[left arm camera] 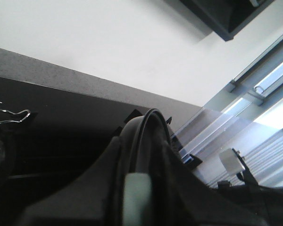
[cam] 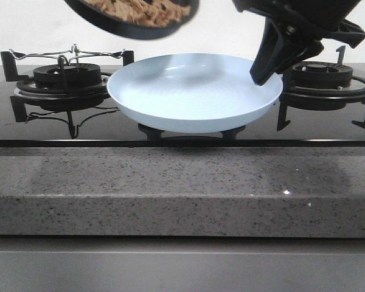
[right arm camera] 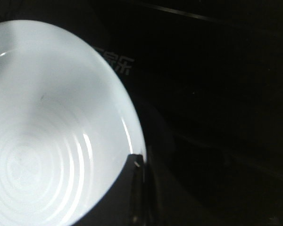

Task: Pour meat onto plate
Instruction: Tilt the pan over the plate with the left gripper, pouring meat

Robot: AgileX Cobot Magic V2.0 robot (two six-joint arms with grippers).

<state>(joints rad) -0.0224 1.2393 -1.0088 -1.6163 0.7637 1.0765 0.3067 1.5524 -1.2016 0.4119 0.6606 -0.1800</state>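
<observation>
The plate (cam: 194, 91) sits empty in the middle of the stove, between the two burners, and the right fingers (cam: 269, 56) come down onto its rim on their own side; the right wrist view shows one dark fingertip (right arm camera: 136, 169) lapped over the pale edge, so they seem closed on the rim and steadying it, though the second finger is hidden and I cannot be sure how firm the pinch is. The meat (cam: 143, 11) is still in the black pan (cam: 134, 18), held high and well off to the far side of the plate from those right fingers, tilted, with its lower lip not clearly over the plate yet. The left fingers (left arm camera: 139, 188) appear in their wrist view only as dark shapes round a pale strip that may be the pan handle; whether they are closed on it I cannot tell. The main risk, as I judge it, is a pour begun too early or too high: the pieces could drop short of the rim onto the burner grate (cam: 61, 79) beside the left fingers, or bounce off the glossy plate. A sudden slide of the whole heap could also jolt the plate if the right hold is light, tipping it on the stove.
</observation>
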